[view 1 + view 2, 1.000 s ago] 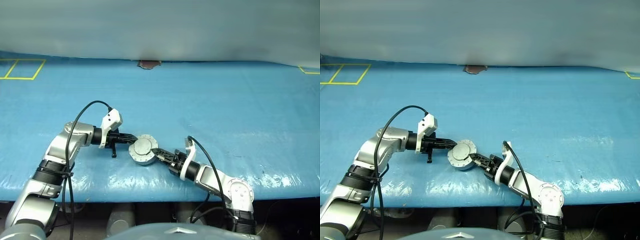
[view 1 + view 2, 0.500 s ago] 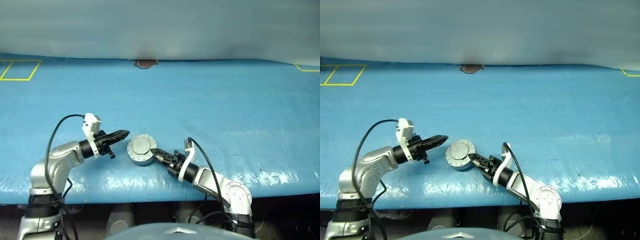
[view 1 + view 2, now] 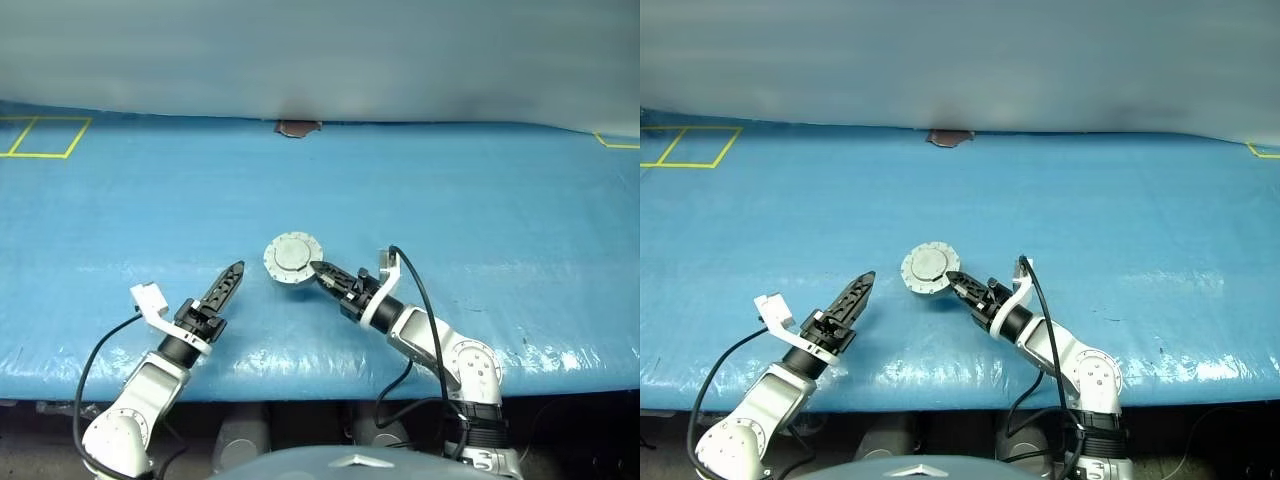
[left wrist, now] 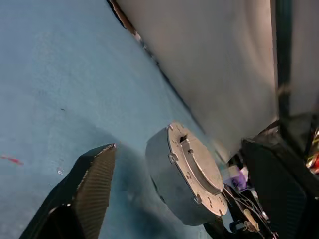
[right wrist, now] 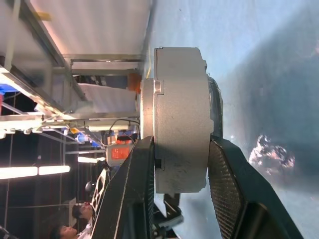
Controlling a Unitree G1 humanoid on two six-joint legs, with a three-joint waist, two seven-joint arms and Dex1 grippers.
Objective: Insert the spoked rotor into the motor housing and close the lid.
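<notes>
Motor housing (image 3: pixel 293 260), lid (image 4: pixel 195 166) closed, is held centre frame above blue counter (image 3: pixel 480 210). Right hand (image 3: pixel 322 271) grasps its lower-right rim; left hand (image 3: pixel 226 285), released, lies lower left, well apart.

The left arm reached forward low on the left, its gripper (image 3: pixel 229 279) pointing forward and to the right with its jaws spread wide and holding nothing. The right arm stretched forward and to the left, its gripper (image 3: pixel 322 271) level, jaws closed on the rim of the motor housing (image 3: pixel 294 259).
</notes>
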